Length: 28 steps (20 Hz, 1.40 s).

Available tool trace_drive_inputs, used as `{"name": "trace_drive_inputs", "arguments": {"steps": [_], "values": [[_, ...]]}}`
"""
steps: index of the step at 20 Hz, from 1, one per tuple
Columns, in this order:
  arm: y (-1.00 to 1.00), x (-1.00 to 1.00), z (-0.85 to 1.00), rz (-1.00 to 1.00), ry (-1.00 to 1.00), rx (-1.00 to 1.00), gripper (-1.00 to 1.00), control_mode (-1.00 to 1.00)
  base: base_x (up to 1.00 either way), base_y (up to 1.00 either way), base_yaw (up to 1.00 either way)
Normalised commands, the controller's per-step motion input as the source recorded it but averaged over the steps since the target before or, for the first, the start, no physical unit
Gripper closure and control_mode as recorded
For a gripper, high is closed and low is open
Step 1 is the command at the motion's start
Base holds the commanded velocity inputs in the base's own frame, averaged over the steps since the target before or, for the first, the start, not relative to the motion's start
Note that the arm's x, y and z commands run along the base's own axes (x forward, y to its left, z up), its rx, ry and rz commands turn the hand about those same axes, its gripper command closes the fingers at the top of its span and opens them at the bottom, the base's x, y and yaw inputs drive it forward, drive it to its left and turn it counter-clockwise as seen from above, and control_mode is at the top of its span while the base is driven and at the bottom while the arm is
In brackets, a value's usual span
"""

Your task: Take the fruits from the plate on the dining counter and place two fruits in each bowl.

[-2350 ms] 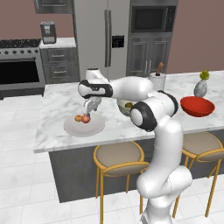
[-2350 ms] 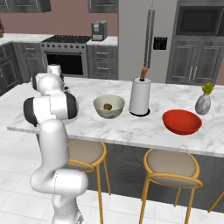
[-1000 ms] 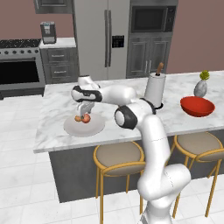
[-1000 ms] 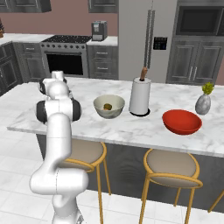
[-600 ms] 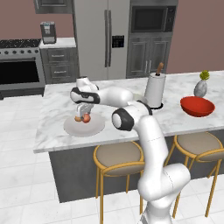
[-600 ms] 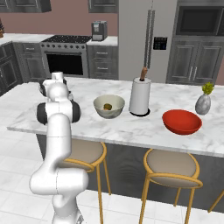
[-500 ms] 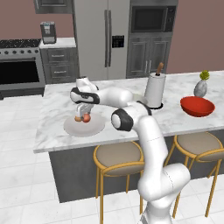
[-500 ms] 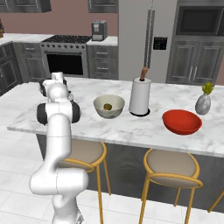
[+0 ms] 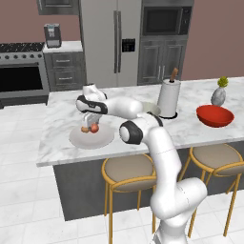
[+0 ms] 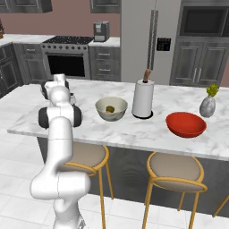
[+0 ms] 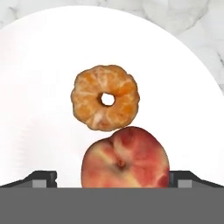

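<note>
Hand view, bottom centre: open two-finger gripper (image 11: 113,177) hovering, dark tips straddling round reddish peach-like fruit (image 11: 125,158), grasping nothing. Just above, touching: orange-brown ridged fruit (image 11: 105,103). Both sitting on flat pale grey plate (image 11: 35,87). Far right in left base view: glossy red bowl (image 9: 215,116).

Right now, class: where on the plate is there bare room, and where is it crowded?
The plate is bare all round its outer part. The middle is crowded: the orange fruit touches the reddish fruit, which sits between the open pincer tips.
</note>
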Motion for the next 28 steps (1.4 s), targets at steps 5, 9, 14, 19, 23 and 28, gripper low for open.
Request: {"name": "trace_drive_inputs", "arguments": {"steps": [5, 9, 14, 19, 23, 28], "values": [[-0.05, 0.0, -0.18, 0.0, 0.0, 0.0, -1.0, -1.0, 0.0, 0.0, 0.0], [-0.08, -0.08, -0.14, 0.0, 0.0, 0.0, -1.0, -1.0, 0.0, 0.0, 0.0], [-0.06, -0.09, -0.13, 0.0, -0.01, -0.01, -1.0, -1.0, 0.0, 0.0, 0.0], [-0.08, -0.13, -0.12, 0.0, 0.0, -0.01, 1.0, -1.0, 0.0, 0.0, 0.0], [-0.07, -0.08, -0.02, 0.0, -0.01, 0.0, 1.0, -1.0, 0.0, 0.0, 0.0], [-0.07, 0.0, 0.11, 0.0, -0.02, 0.0, 1.0, -1.0, 0.0, 0.0, 0.0]]}}
